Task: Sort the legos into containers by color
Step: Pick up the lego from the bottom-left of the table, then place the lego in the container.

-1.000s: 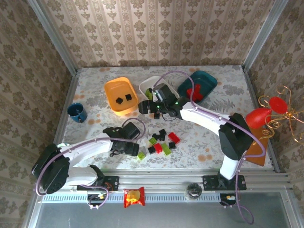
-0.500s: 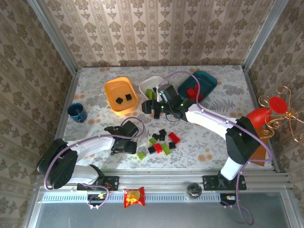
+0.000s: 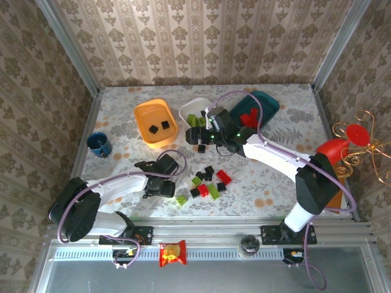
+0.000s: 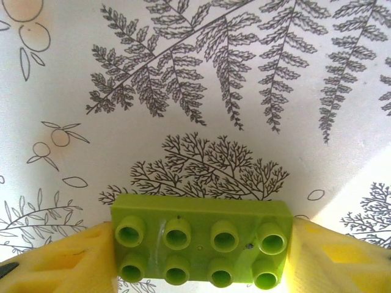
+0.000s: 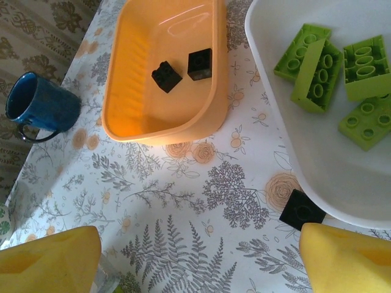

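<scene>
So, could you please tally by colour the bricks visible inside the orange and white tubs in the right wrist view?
Black bricks in the orange tub: 2
Lime green bricks in the white tub: 4
Total: 6

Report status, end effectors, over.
Left end effector gripping lime green plastic brick. Right end effector open, near black plastic brick beside white plastic tub. Nothing blocking.

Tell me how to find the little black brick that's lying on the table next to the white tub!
Find the white tub, the middle of three at the back of the table. Right beside its near rim lies one small square black brick. Two more black bricks sit inside the orange tub; this one lies outside, alone.
</scene>
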Available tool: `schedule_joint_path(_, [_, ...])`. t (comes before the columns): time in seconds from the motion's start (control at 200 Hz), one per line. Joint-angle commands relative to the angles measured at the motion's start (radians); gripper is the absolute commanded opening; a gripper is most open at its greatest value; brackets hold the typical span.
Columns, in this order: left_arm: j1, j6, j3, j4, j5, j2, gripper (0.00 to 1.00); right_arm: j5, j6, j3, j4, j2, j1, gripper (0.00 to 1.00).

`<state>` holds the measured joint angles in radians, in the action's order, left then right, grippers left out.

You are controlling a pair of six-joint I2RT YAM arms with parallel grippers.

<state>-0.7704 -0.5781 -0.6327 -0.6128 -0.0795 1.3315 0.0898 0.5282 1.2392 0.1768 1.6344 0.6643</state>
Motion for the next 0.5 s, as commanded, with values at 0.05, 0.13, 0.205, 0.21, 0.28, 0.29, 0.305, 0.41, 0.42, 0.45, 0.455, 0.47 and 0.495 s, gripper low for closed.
schedule_joint_path(0.05, [0.001, 0.013, -0.061, -0.011, 0.016, -0.066, 0.54, -0.037, 0.013, -0.053, -0.013, -0.075, -0.009, 0.86])
schedule_joint_path(0.13, [0.0, 0.03, -0.135, -0.027, 0.007, -0.093, 0.54, -0.05, 0.02, -0.094, -0.012, -0.113, -0.017, 0.86])
schedule_joint_path(0.205, [0.006, 0.061, -0.218, -0.029, -0.005, -0.09, 0.54, -0.072, 0.033, -0.143, -0.011, -0.16, -0.025, 0.86])
schedule_joint_path(0.21, [0.007, 0.064, -0.228, -0.029, -0.005, -0.089, 0.54, -0.074, 0.034, -0.146, -0.012, -0.162, -0.026, 0.86])
schedule_joint_path(0.28, [0.028, 0.101, -0.315, 0.001, 0.001, -0.054, 0.54, -0.097, 0.047, -0.196, -0.011, -0.216, -0.038, 0.86])
schedule_joint_path(0.29, [0.032, 0.106, -0.328, 0.007, 0.004, -0.047, 0.54, -0.101, 0.049, -0.203, -0.011, -0.222, -0.039, 0.86])
schedule_joint_path(0.305, [0.038, 0.113, -0.347, 0.018, 0.01, -0.036, 0.54, -0.104, 0.053, -0.214, -0.01, -0.234, -0.042, 0.86])
schedule_joint_path(0.41, [0.084, 0.155, -0.502, 0.089, 0.055, 0.078, 0.53, -0.135, 0.071, -0.273, 0.005, -0.313, -0.058, 0.86])
schedule_joint_path(0.42, [0.086, 0.16, -0.518, 0.098, 0.056, 0.091, 0.53, -0.137, 0.072, -0.277, 0.007, -0.319, -0.059, 0.86])
schedule_joint_path(0.45, [0.091, 0.174, -0.568, 0.119, 0.055, 0.127, 0.53, -0.141, 0.073, -0.288, 0.015, -0.334, -0.061, 0.86])
schedule_joint_path(0.455, [0.092, 0.178, -0.576, 0.122, 0.056, 0.136, 0.53, -0.141, 0.073, -0.29, 0.016, -0.337, -0.061, 0.86])
schedule_joint_path(0.47, [0.093, 0.183, -0.602, 0.13, 0.056, 0.158, 0.54, -0.143, 0.074, -0.294, 0.02, -0.342, -0.063, 0.86])
schedule_joint_path(0.495, [0.099, 0.195, -0.648, 0.139, 0.064, 0.198, 0.53, -0.146, 0.075, -0.301, 0.028, -0.353, -0.063, 0.86])
